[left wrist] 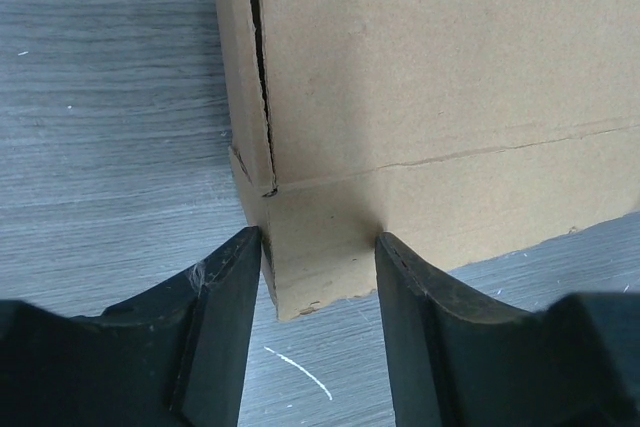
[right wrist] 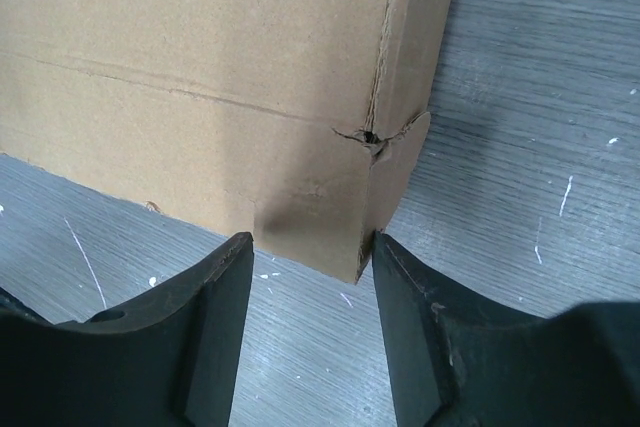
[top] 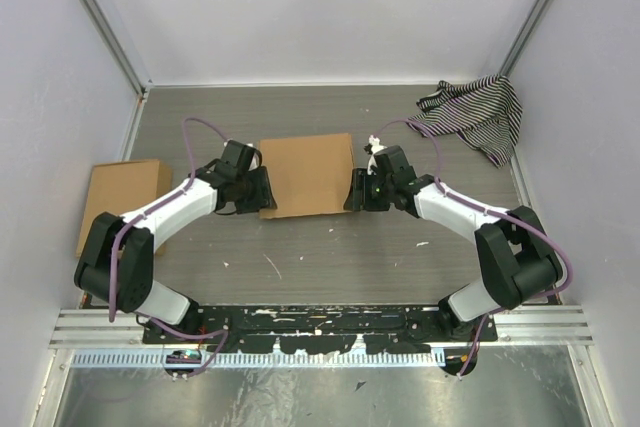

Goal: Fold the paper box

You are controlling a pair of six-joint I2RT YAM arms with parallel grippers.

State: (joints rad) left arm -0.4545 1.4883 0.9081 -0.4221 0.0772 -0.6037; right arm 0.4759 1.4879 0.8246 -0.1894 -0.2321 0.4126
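The paper box [top: 305,175] is a shallow brown cardboard box lying in the middle of the grey table. My left gripper [top: 262,190] is at its near left corner and my right gripper [top: 358,190] at its near right corner. In the left wrist view the box [left wrist: 420,77] pushes its corner flap between the open jaws of the gripper [left wrist: 318,237], whose fingertips [left wrist: 248,239] sit right against the cardboard. The right wrist view is much the same: the box [right wrist: 200,67] has its torn corner between the open jaws of that gripper [right wrist: 310,239].
A narrower brown cardboard piece [top: 120,197] lies at the left wall. A black-and-white striped cloth [top: 478,112] is bunched in the far right corner. White walls enclose the table on three sides.
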